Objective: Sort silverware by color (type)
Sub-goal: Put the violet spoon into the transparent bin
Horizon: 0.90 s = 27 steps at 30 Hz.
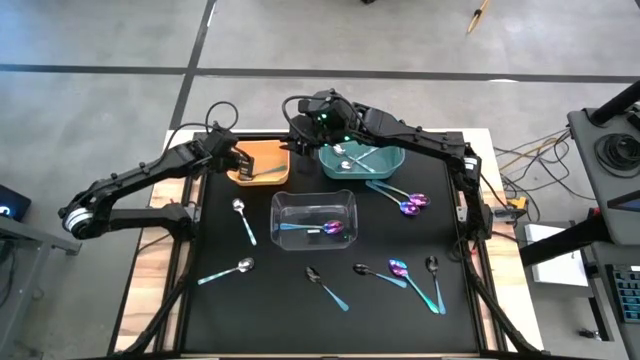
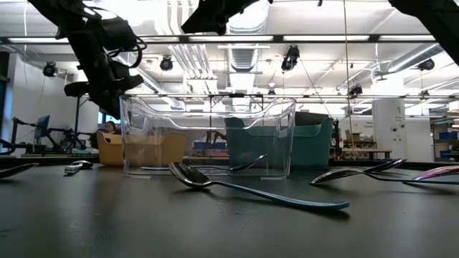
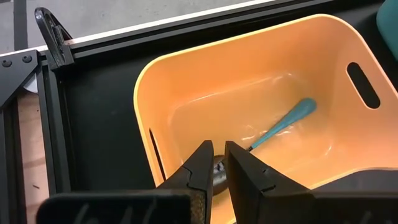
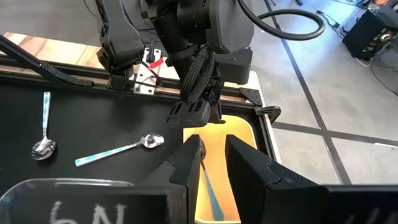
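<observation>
the bowl of the spoon in the orange bin (image 3: 261, 99) is largely hidden behind the left gripper (image 3: 219, 163) in the left wrist view; only the teal handle (image 3: 287, 123) is seen clearly, lying on the bin's glossy moulded floor. the left gripper is held over this bin at the far left of the black mat (image 1: 220, 300), its dark fingers brought to a narrow gap with nothing between them. the right gripper (image 4: 211, 158) is seen raised between this bin and the teal bin (image 1: 390, 158) at the far centre, fingers parted and empty; two spoons, perhaps, can be made out inside that bin, poorly resolved. a clear, thin-walled plastic bin (image 1: 314, 221) at mid-mat holds an iridescent purple spoon (image 1: 322, 228). silver spoons (image 1: 243, 220) lie loose to the left, dark-bowled ones (image 1: 326, 286) and purple ones (image 1: 411, 204) to the right and near side.
</observation>
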Each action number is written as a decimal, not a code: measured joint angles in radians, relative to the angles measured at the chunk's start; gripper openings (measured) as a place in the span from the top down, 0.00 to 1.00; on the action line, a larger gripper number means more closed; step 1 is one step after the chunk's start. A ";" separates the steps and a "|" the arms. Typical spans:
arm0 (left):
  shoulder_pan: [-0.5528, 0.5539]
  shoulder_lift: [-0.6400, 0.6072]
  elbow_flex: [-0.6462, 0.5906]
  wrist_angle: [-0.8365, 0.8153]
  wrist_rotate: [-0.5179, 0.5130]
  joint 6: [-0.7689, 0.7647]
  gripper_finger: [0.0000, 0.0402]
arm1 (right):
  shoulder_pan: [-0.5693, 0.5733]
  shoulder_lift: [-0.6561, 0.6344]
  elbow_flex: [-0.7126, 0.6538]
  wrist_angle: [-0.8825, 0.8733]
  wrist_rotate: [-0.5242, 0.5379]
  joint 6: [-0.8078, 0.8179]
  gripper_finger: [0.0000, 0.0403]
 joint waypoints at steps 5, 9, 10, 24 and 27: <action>0.000 0.000 0.000 0.000 0.000 0.003 0.94 | 0.001 0.000 0.000 -0.001 0.000 0.010 0.81; -0.001 0.000 0.000 0.019 0.003 0.012 0.94 | 0.002 0.000 0.000 -0.011 0.000 0.031 0.82; -0.001 -0.002 0.001 0.028 0.013 0.024 0.94 | 0.002 0.000 0.000 -0.017 0.000 0.039 0.82; -0.078 -0.044 0.089 0.346 0.216 0.439 0.94 | 0.045 -0.001 0.000 -0.311 0.000 0.227 0.85; -0.093 -0.047 0.063 0.510 0.398 0.578 0.94 | 0.076 -0.004 0.000 -0.382 0.001 0.238 0.85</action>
